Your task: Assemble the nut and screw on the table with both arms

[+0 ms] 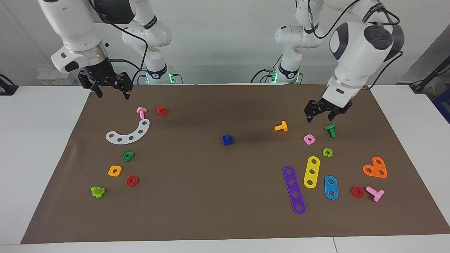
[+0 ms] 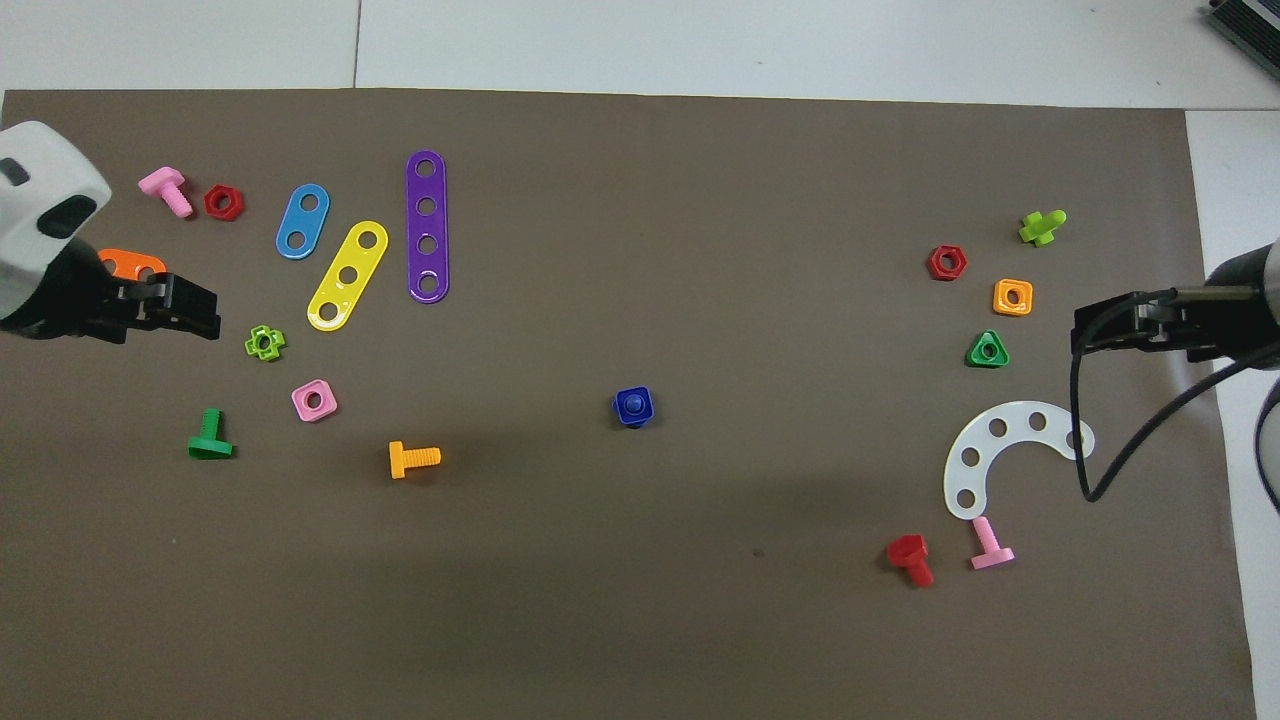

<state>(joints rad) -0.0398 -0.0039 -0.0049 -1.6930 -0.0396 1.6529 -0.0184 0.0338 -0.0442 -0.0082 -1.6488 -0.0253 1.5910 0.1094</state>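
Midway along the brown mat (image 1: pixel 211 196) sits the nut (image 1: pixel 227 140) on the screw, both my grippers (image 1: pixel 319 114) (image 1: pixel 110 89) raised, spread, empty.

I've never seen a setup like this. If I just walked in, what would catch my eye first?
Probably the two big white arms, their black grippers hanging above the two ends of a brown mat: the left gripper near a lime-green nut, the right gripper over the mat's corner. Then the bright plastic toy parts scattered at both ends, and one small dark-blue piece sitting alone in the middle.
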